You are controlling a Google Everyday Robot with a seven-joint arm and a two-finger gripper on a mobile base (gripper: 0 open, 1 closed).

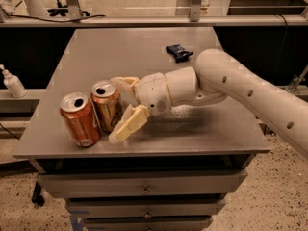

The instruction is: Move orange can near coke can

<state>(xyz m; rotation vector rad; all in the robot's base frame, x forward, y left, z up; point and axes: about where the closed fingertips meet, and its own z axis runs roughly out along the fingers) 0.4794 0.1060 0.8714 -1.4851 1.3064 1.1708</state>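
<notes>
Camera view: fingers (130, 124) spread, released, one behind and one in front of the orange can (105, 106); gripper (116, 109) low over table (139, 47) front-left; orange can upright, just beside coke can (80, 120)

Your claw (115, 109) sat near the tabletop's (144, 52) front-left corner, spread about the orange can (106, 107). Its near finger (129, 124) covered the can's lower right side, and the can's top partly hid the far finger (124, 83). The coke can (79, 121) overlapped the orange can's left flank, so you could not tell whether the two touched. The arm (250, 88) ran off the right edge. The dark thing (179, 52) toward the far-right corner was too small to name. The bottom edge cut off the drawers (144, 191).
</notes>
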